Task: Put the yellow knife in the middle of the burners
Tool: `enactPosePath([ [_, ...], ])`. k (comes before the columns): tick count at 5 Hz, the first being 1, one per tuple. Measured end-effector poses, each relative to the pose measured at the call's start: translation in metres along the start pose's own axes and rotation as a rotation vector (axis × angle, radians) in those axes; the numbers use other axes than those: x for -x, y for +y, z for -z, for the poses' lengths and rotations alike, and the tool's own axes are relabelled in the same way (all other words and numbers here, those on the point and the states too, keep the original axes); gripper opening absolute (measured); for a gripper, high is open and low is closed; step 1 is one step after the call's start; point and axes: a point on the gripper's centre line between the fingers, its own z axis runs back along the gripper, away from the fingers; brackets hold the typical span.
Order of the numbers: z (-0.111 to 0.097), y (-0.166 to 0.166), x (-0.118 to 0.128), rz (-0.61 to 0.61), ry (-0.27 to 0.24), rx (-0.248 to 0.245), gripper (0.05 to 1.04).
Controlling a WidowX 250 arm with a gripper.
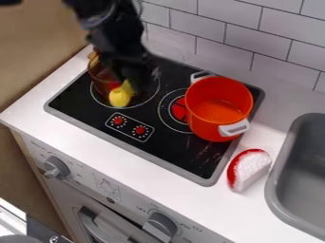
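We judged the job to be only part done: the yellow toy knife (pixel 120 96) lay on the near side of the left burner (pixel 100 101), not in the middle, and the black two-finger tool (pixel 131 77) was right at its far end. We could not tell how far open the tool was, or whether it had hold of the knife, since its dark shape merged with the black stove top (pixel 190 156). Nor could we tell whether the knife touched the see-through amber pot (pixel 96 71) just beside it at the far left. What was left, as we read it, was a firm grip if there was none, a short shift to the right, and a release on the black strip (pixel 149 111) between that burner and the right burner with its red centre (pixel 179 109). That goal was near, but the orange-red pot with white handles (pixel 206 124) covered part of the right burner, so we thought the knife would need setting down left of it. The red-edged white wedge (pixel 251 168) on the white table (pixel 82 142) lay well apart from that route.
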Motion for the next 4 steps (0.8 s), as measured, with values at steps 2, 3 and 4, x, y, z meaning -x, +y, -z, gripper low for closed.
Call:
enactPosePath([
  [2, 0.035, 0.003, 0.013, 0.019, -0.059, -0.009, 0.309],
  [3, 0.047, 0.000, 0.017, 0.003, -0.078, -0.010, 0.367],
  [4, 0.048, -0.002, 0.017, 0.012, -0.077, -0.007, 0.662],
])
